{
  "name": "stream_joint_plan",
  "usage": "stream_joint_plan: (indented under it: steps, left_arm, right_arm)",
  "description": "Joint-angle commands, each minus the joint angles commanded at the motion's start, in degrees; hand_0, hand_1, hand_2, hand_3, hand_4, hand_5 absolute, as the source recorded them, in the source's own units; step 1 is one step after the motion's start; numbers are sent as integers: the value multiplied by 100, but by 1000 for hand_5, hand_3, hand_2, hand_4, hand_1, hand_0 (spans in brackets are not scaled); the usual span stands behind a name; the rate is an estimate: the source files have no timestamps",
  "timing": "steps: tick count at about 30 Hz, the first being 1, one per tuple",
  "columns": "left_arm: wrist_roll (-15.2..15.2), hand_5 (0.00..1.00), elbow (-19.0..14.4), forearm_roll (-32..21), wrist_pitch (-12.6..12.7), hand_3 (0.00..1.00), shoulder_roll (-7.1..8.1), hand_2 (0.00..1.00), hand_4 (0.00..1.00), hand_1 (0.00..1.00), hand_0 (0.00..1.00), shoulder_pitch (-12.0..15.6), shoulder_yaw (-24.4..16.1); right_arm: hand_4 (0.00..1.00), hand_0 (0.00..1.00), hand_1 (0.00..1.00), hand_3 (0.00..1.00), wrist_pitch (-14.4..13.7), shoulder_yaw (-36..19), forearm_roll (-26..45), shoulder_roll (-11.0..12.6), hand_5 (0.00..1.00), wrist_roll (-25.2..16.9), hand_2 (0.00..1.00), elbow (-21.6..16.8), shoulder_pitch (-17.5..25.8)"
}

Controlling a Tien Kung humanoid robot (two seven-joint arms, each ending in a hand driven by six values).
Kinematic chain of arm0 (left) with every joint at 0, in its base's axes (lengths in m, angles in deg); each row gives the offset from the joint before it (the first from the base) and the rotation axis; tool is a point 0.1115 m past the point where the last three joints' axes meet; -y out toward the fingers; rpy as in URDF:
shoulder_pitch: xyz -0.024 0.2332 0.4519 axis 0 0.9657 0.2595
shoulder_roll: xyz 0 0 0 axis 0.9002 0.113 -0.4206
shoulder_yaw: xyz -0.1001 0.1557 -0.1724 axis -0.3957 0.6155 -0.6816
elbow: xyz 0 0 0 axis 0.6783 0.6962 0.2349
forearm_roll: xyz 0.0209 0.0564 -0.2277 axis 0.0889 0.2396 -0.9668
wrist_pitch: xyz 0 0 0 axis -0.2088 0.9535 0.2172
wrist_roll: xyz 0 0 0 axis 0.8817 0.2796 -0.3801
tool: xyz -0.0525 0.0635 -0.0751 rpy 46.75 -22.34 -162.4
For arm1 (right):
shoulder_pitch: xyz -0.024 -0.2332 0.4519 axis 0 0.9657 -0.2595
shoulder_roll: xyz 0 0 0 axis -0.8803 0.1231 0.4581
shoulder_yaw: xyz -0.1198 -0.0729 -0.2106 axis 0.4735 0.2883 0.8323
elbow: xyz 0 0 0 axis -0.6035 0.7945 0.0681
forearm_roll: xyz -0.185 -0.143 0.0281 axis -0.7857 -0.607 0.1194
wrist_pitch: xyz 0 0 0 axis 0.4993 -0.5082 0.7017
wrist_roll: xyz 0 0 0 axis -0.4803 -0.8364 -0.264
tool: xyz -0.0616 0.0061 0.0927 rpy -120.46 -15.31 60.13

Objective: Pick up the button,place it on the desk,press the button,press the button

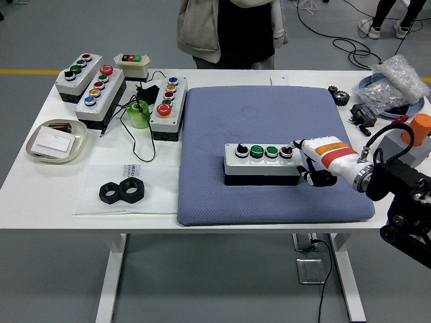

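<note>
**Right hand's fingertip on the red end button**

A grey four-button control box [262,161] sits on the blue-grey padded mat [269,121] on the white counter [40,182]. The robot's white right hand [311,161] reaches to the box's right end, one finger extended onto the red button [286,152], the others curled beneath and holding nothing. The fingertip partly hides that button. At the mat's far edge stands a person [229,30], cut off above the waist.

The robot hand [311,161] is white with an orange stripe, black fingers and a black arm.
</note>
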Motion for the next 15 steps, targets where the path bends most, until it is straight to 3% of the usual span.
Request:
stream_joint_plan:
  steps: [15]
  left_arm:
    - [4,998,-5,-35,0,775,6,855,548,784,748,-10,21]
  right_arm:
    - [534,191,2,760,-255,-225,-232,18,2,86,120,-440,-109]
